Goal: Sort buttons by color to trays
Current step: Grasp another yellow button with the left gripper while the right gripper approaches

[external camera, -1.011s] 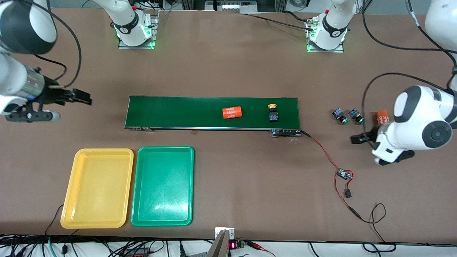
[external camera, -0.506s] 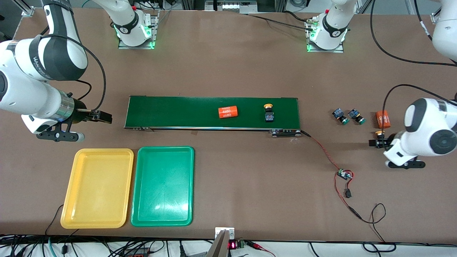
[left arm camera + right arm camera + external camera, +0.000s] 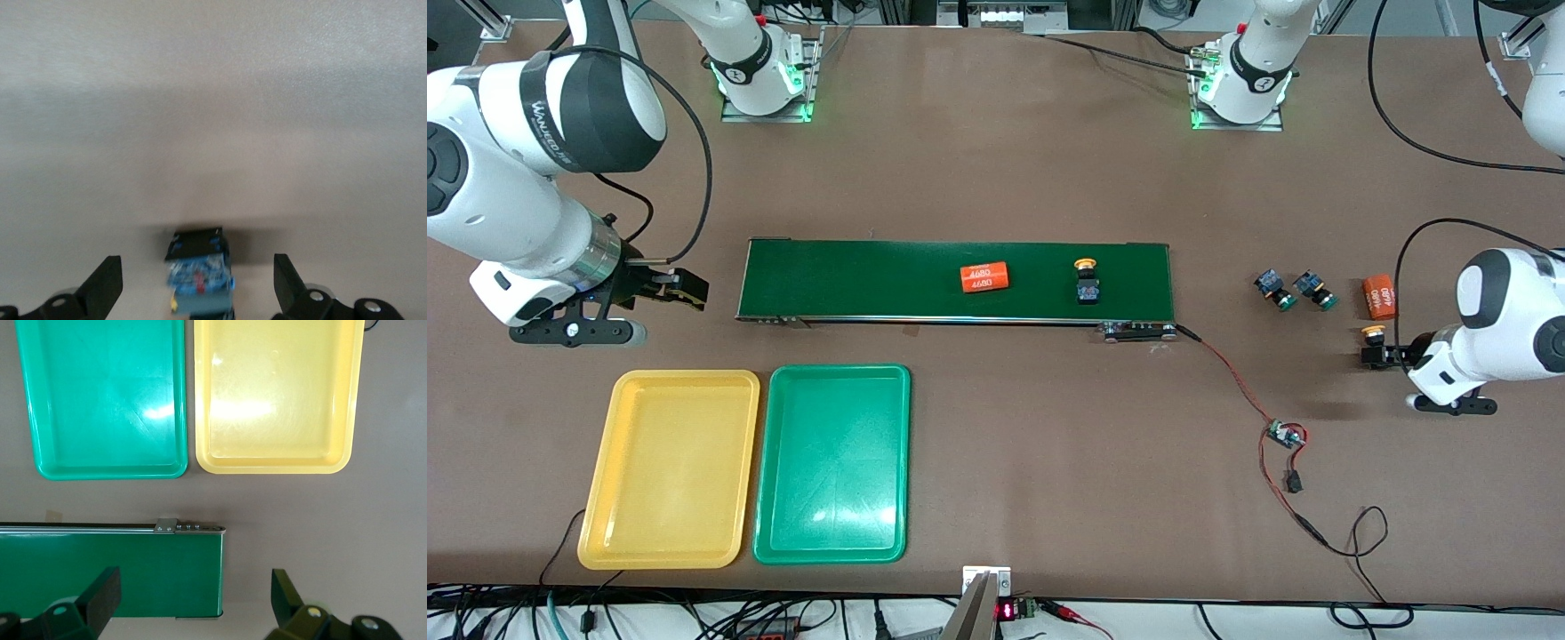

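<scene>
One yellow-capped button rides on the dark green conveyor belt. Two green-capped buttons lie on the table off the belt's end toward the left arm. The second yellow-capped button stands at my left gripper. In the left wrist view this button sits between the open fingers of the left gripper, untouched. My right gripper is open and empty at the belt's other end, also in the right wrist view. The yellow tray and green tray lie side by side, empty.
An orange 4680 cylinder rides on the belt, another lies beside the green-capped buttons. A red wire runs from the belt's end to a small circuit board. The right wrist view shows the trays and the belt's end.
The cylinder and button on the belt have slid toward the right arm's end. My right gripper has swung in to the belt's end. My left gripper has come down, open, over the yellow-capped button.
</scene>
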Robot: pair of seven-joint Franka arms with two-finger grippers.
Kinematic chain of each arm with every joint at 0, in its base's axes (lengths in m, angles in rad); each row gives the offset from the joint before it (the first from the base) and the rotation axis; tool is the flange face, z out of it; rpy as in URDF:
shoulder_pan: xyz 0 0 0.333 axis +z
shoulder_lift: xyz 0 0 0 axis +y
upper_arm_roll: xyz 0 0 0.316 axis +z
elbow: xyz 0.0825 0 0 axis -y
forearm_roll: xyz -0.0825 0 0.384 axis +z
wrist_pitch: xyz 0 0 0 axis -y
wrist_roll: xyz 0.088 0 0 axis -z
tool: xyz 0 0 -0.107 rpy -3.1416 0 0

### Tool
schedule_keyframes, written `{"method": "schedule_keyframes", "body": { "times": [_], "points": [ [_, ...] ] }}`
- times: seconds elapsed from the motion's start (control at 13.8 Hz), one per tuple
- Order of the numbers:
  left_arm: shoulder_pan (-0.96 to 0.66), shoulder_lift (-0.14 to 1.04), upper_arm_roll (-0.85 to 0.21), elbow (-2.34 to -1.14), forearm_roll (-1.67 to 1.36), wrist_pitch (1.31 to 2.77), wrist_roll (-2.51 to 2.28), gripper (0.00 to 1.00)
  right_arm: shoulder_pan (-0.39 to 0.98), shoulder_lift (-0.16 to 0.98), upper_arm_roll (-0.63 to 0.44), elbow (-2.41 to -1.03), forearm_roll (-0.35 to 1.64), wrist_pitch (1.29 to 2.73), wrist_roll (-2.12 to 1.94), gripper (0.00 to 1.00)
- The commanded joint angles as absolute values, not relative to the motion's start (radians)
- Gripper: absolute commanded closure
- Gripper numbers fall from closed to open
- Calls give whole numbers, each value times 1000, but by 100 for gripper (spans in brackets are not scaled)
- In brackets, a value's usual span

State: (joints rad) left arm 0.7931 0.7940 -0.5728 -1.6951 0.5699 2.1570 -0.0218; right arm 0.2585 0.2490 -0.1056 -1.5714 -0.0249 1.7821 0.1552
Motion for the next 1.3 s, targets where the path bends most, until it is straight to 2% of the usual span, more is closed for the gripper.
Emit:
{"method": "schedule_keyframes", "body": {
  "times": [0.0,0.14,0.22,0.29,0.43,0.65,0.94,1.23],
  "points": [
    [825,787,-588,-1735,583,2203,-9,17,258,245,-107,-1562,-31,1776,175,0],
    [827,782,-589,-1735,583,2197,3,47,256,244,-107,-1560,-38,1776,172,0],
    [831,782,-589,-1735,578,2185,3,65,258,242,-109,-1560,-32,1776,172,0],
    [841,779,-595,-1732,575,2168,3,78,255,233,-109,-1560,-29,1775,170,0],
    [841,763,-612,-1723,572,2128,2,81,255,222,-109,-1563,-29,1763,164,0],
    [842,735,-725,-1717,571,1961,5,82,259,206,-109,-1565,-29,1714,172,0],
    [844,715,-894,-1703,533,1829,-43,82,261,184,-107,-1594,-37,1715,173,0],
    [799,726,-1026,-1723,474,1798,-173,82,256,170,-107,-1617,-37,1709,160,0]
  ]
}}
